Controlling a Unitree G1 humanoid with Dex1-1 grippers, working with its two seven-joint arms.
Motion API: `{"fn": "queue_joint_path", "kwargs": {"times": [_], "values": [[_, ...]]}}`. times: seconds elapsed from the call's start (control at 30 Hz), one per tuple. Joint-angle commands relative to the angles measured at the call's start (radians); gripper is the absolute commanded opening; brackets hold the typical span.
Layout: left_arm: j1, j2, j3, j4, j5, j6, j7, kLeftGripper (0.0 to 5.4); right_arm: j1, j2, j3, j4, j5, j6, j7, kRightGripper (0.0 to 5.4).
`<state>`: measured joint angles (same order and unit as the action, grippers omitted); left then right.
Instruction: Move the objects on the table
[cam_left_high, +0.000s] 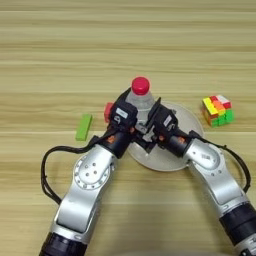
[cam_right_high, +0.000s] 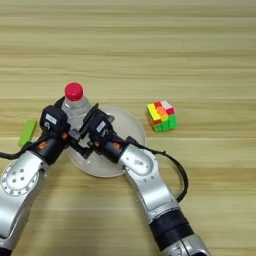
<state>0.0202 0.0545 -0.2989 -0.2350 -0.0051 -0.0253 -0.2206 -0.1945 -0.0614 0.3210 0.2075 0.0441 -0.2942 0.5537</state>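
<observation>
Clear plastic bottle with red cap (cam_left_high: 140, 95) is held by my left gripper over round beige plate's (cam_left_high: 186, 119) far-left rim | my left gripper (cam_left_high: 126, 116) and right gripper (cam_left_high: 156, 121) flank it, right jaw grip unreadable | colourful puzzle cube (cam_left_high: 218, 110) right, flat green block (cam_left_high: 84, 127) left: both unmoved, I judge.

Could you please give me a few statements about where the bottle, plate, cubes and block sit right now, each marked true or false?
1. The clear plastic bottle with red cap is held by the left gripper over the far rim of the round beige plate. True.
2. The multicoloured puzzle cube lies on the plate. False: it sits on the table, to the right of the plate and apart from it.
3. The flat green rectangular block lies left of the left gripper. True.
4. The right gripper is parked far from the plate. False: it is over the plate, beside the bottle.
5. The small red cube is stacked on the green block. False: it sits apart, partly hidden behind the left gripper.
</observation>
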Motion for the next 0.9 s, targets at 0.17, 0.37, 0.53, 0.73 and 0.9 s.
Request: {"fn": "queue_joint_path", "kwargs": {"times": [0.17, 0.37, 0.53, 0.73, 0.9], "values": [[-0.016, -0.009, 0.002, -0.001, 0.002, -0.004, -0.001, 3.16, -0.024, 0.016, 0.001, 0.002, 0.014, 0.005, 0.009, 3.59], [-0.016, -0.008, 0.007, -0.001, 0.004, -0.004, 0.003, 3.16, -0.024, 0.018, -0.004, 0.005, 0.017, 0.007, 0.008, 3.54], [-0.017, -0.009, 0.014, 0.001, 0.006, -0.007, 0.007, 3.16, -0.027, 0.016, -0.009, 0.010, 0.015, 0.006, 0.003, 3.54], [-0.015, -0.018, 0.028, -0.009, -0.002, -0.022, 0.016, 4.05, -0.031, 0.013, -0.013, 0.020, 0.006, 0.002, -0.008, 3.39], [-0.013, -0.023, 0.026, -0.021, -0.009, -0.028, 0.014, 4.47, -0.033, 0.012, -0.017, 0.025, -0.001, -0.001, -0.018, 3.25]]}}
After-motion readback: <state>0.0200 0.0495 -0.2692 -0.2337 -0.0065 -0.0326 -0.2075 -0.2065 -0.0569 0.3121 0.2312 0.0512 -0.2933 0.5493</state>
